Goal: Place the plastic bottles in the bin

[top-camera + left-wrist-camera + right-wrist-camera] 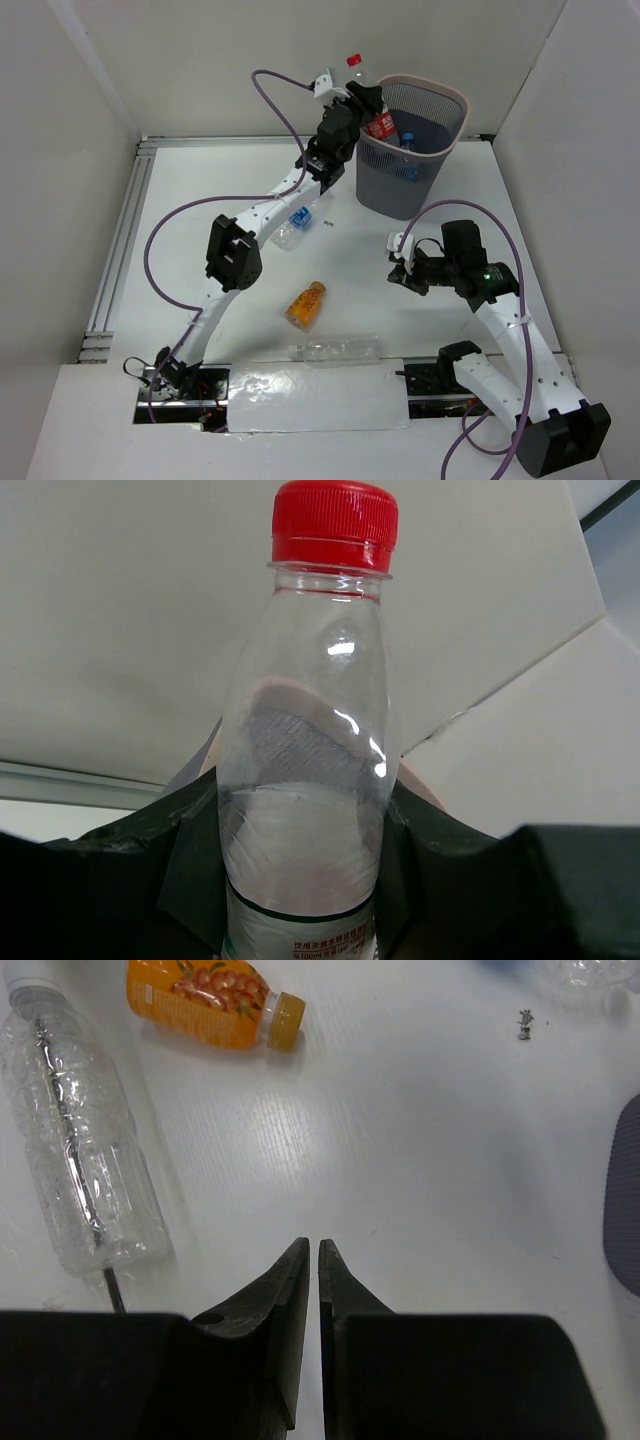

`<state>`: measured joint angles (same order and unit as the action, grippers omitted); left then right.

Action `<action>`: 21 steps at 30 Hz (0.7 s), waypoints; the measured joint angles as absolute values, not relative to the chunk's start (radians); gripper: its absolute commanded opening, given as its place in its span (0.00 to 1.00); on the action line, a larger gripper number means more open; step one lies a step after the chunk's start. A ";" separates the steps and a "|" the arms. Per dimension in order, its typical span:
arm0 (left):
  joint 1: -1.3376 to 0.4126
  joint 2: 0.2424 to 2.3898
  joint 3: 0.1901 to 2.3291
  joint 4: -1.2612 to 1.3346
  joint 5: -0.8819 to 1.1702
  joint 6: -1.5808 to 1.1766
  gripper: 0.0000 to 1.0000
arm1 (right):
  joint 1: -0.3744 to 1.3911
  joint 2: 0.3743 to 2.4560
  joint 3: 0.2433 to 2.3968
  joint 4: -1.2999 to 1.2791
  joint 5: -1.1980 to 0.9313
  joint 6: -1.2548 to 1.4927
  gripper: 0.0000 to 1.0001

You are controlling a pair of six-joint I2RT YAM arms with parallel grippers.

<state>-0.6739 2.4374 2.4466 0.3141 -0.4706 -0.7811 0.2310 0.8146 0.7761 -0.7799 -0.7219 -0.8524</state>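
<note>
My left gripper (368,105) is shut on a clear red-capped, red-labelled bottle (372,102) and holds it upright at the bin's left rim; the same bottle (310,780) fills the left wrist view. The grey mesh bin (412,150) with its pinkish rim stands at the back right and holds a blue-labelled bottle (407,140). On the table lie a blue-labelled bottle (295,224), an orange bottle (306,304) and a label-free clear bottle (335,349). My right gripper (398,268) is shut and empty above the table; its wrist view shows the orange bottle (212,1002) and the clear bottle (85,1135).
White walls enclose the table. An aluminium rail (118,250) runs along the left side. A small dark speck (329,222) lies near the blue-labelled bottle. Purple cables loop over both arms.
</note>
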 measured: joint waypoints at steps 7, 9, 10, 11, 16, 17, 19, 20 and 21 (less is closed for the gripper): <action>-0.673 2.437 2.448 0.303 -0.463 -0.751 0.35 | 0.231 0.815 0.776 -0.778 -0.722 -0.852 0.18; -0.673 2.437 2.448 0.295 -0.463 -0.735 0.48 | 0.231 0.815 0.776 -0.778 -0.722 -0.852 0.18; -0.673 2.435 2.447 0.290 -0.463 -0.730 0.53 | 0.231 0.815 0.776 -0.778 -0.722 -0.852 0.18; -0.673 2.430 2.440 0.286 -0.463 -0.727 0.56 | 0.231 0.815 0.776 -0.778 -0.722 -0.852 0.18; -0.671 2.384 2.389 0.253 -0.433 -0.671 1.00 | 0.231 0.815 0.776 -0.773 -0.723 -0.844 0.44; -0.669 2.380 2.389 0.248 -0.421 -0.659 1.00 | 0.231 0.815 0.776 -0.771 -0.723 -0.844 0.48; -0.664 2.373 2.389 0.243 -0.386 -0.647 1.00 | 0.231 0.817 0.776 -0.769 -0.725 -0.846 0.56; -0.662 2.371 2.390 0.244 -0.371 -0.637 1.00 | 0.231 0.819 0.776 -0.769 -0.725 -0.846 0.58; -0.659 2.371 2.396 0.244 -0.354 -0.632 1.00 | 0.231 0.823 0.776 -0.768 -0.726 -0.847 0.59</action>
